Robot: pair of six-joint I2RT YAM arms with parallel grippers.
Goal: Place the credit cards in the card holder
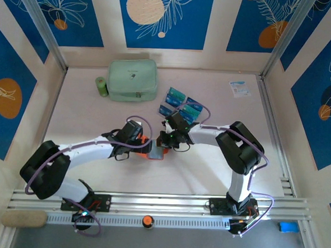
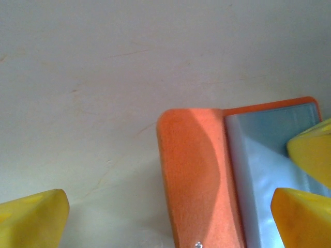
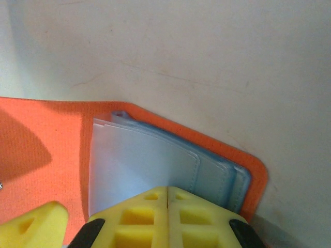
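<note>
Across the pale table [image 1: 207, 179], the biggest item is one mint-green zip pouch [image 1: 133, 79] at the far side; its small dark mark is too small to read. Just right of the pouch, the credit cards [image 1: 183, 105] lie in an overlapping teal cluster. At least four can be counted, and their lighter printing is not legible.

One orange card holder [image 3: 41, 170] lies open on the table, nearer the robot than the cards and between the two tools. Its clear sleeves [image 3: 139, 170] show at least three layered edges and carry no readable writing.

The left tool [image 2: 165, 219] is released, its yellow fingers spread wide. One sits over bare table and the other over the sleeves, with the holder's orange flap between them. The right tool [image 3: 167, 199] is clenched, fingers pressed together with no gap, its tip over the sleeves. Whether it nips one cannot be told.

One white-and-blue leaflet [image 1: 240, 88] lies far right, its print unreadable. One small green cylinder [image 1: 102, 87] sits just beside the pouch's left end.
</note>
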